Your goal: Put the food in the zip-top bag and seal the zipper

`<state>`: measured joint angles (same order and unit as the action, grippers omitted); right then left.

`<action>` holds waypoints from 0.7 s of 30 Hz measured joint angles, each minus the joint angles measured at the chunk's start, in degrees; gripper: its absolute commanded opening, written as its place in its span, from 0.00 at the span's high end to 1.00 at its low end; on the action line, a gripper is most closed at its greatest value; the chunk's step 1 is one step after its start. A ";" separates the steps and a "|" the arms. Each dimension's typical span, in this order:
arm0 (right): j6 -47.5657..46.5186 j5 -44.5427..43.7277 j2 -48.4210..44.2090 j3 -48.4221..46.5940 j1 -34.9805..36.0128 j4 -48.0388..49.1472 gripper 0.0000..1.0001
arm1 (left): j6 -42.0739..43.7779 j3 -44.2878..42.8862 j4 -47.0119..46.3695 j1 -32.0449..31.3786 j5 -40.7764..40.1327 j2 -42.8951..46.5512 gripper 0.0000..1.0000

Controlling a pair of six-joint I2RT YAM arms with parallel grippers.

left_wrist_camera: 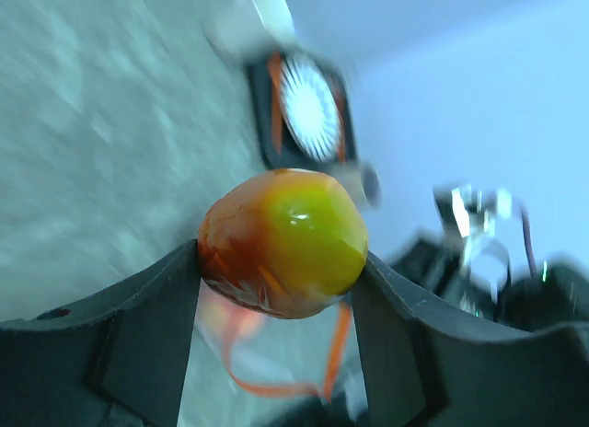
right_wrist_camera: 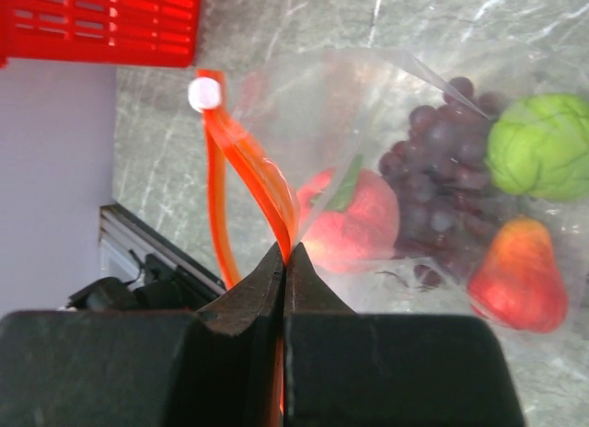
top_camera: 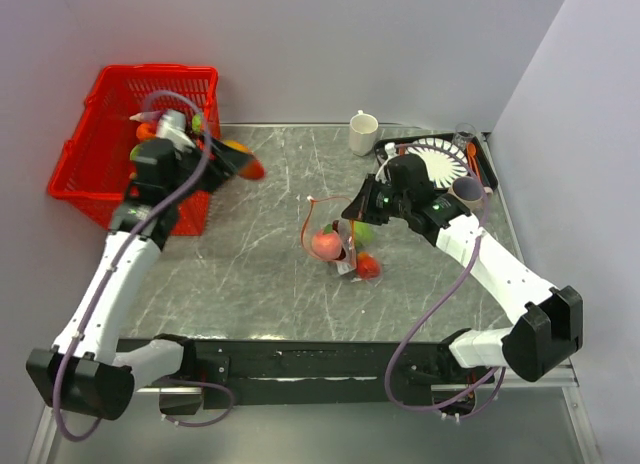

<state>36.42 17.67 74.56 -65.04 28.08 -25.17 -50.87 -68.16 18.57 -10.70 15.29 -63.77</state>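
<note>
My left gripper [left_wrist_camera: 276, 258] is shut on a round orange-and-green fruit [left_wrist_camera: 285, 243], its fingers pressing both sides. In the top view this fruit [top_camera: 247, 166] hangs just right of the red basket, above the table. The clear zip-top bag [top_camera: 342, 246] lies at the table's middle, and my right gripper [top_camera: 356, 216] holds it up by its mouth. In the right wrist view the right gripper [right_wrist_camera: 285, 252] is shut on the red-orange zipper [right_wrist_camera: 250, 174], whose white slider [right_wrist_camera: 204, 93] sits at its far end. Inside the bag [right_wrist_camera: 313, 105] are a peach [right_wrist_camera: 363, 215], dark grapes [right_wrist_camera: 442, 169], a green fruit [right_wrist_camera: 541, 146] and a red fruit [right_wrist_camera: 520, 275].
The red mesh basket [top_camera: 110, 144] stands at the back left, holding more items. A white cup [top_camera: 363, 132] sits at the back. A black tray [top_camera: 486, 164] with a white plate [top_camera: 440, 162] and a brown cup [top_camera: 467, 190] is at the back right. Walls close in both sides.
</note>
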 measured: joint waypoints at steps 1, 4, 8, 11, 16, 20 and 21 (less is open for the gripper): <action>0.07 0.11 0.13 -0.46 0.00 -0.15 1.00 | -1.51 2.49 -2.01 -2.47 1.62 0.02 0.77; 0.39 0.61 0.74 -2.14 0.00 -0.24 1.00 | -4.52 6.93 -7.32 -9.20 4.74 0.04 0.77; 0.44 0.63 1.49 -4.31 0.00 -1.49 1.00 | -5.95 8.96 -14.27 -16.22 6.32 0.09 0.75; 0.42 0.50 1.86 -5.81 0.00 -2.69 1.00 | -5.14 9.18 -16.37 -20.96 4.96 0.00 0.75; 0.57 0.46 2.62 -7.52 0.00 -3.72 1.00 | -1.73 10.14 -17.62 -27.82 1.20 -2.12 0.73; 0.92 0.39 2.84 -7.82 -0.09 -4.20 1.00 | 1.09 11.06 -16.46 -30.08 -3.52 -5.90 0.69; 1.09 0.37 2.84 -7.85 -0.11 -4.20 1.00 | 2.12 11.06 -15.96 -30.77 -4.90 -7.10 0.68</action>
<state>37.52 18.04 77.41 -72.88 27.97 -29.36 -48.75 -57.10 2.61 -41.47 10.39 -70.87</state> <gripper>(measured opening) 0.009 0.635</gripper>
